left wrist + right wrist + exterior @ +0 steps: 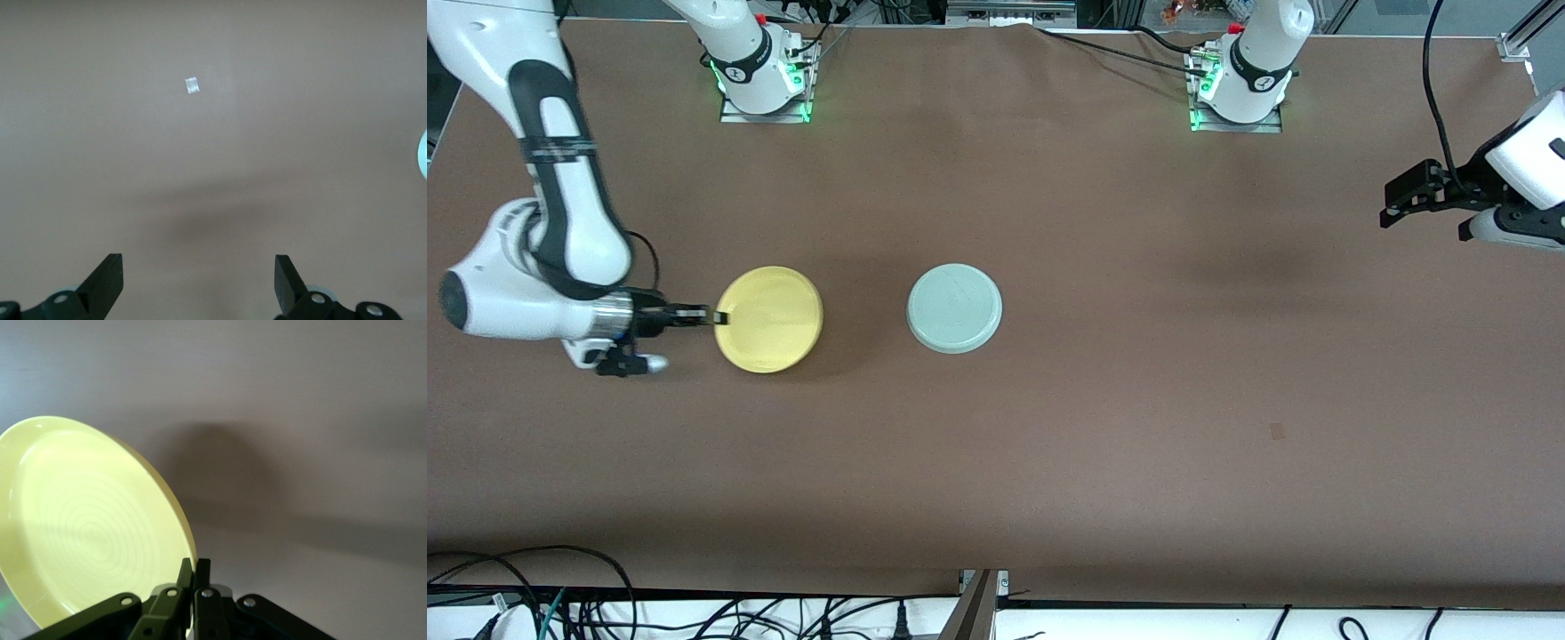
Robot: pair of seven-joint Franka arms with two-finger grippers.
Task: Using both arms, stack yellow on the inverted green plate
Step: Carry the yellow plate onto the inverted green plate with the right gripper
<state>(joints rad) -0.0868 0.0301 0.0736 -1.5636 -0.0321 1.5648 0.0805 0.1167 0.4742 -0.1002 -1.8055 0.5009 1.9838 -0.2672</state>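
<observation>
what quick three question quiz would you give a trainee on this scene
1. True or false: the right gripper is shut on the yellow plate's rim.
2. Which way does the green plate lie? A) rim up B) upside down
3. Fill in: the left gripper waits open over the bare table at the ___ arm's end.

Key: 1 true; 2 B; 3 left.

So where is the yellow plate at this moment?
In the front view, the yellow plate is beside the green plate, toward the right arm's end, its rim pinched by the right gripper.
</observation>
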